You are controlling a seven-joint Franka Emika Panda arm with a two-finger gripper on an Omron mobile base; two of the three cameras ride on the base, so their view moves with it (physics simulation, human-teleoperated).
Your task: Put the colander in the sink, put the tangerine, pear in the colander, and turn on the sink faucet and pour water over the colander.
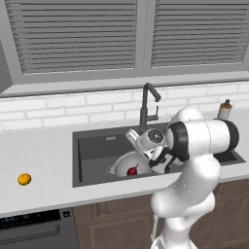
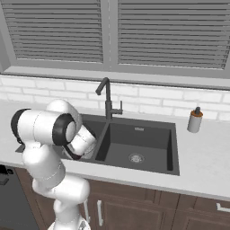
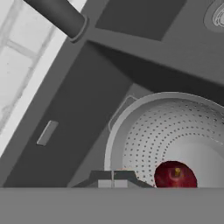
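Note:
The silvery perforated colander (image 1: pixel 122 163) (image 3: pixel 144 131) stands in the left basin of the dark sink (image 1: pixel 95 151) (image 2: pixel 170 148). The dark red pear (image 1: pixel 132 171) (image 3: pixel 175 175) lies inside it. On the counter far to the left lies the orange tangerine (image 1: pixel 24 179), well apart from the sink. My gripper (image 1: pixel 156 166) (image 3: pixel 112 177) hovers just above the colander's back rim, its fingertips pressed together with nothing between them. The sink faucet (image 1: pixel 145 104) (image 2: pixel 107 101) (image 3: pixel 59 15) rises behind the divider, spout bent forward.
A white soap dispenser (image 1: pixel 224 111) (image 2: pixel 194 120) stands on the counter right of the sink. A white tiled wall and shuttered windows run behind. A dark appliance (image 1: pixel 34 226) sits under the counter at the left.

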